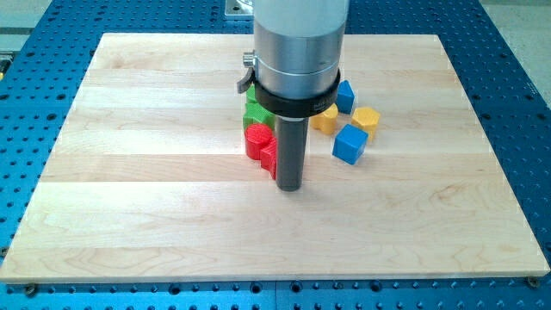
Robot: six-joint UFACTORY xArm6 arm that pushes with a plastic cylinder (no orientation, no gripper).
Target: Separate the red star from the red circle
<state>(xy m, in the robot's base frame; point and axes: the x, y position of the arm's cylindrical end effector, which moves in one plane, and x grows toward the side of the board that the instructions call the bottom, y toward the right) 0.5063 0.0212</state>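
My tip [289,187] is resting on the surface [155,172], touching the red star [269,155] beside the red circle [256,138].

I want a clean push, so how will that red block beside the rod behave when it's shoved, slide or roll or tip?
The red circle looks squat and flat-bottomed, so it should slide, not roll or tip. It touches the red star and green blocks, so they may drag along. My tip sits just right of the star.

Rod upright, my tip [289,188] seemingly touching board.
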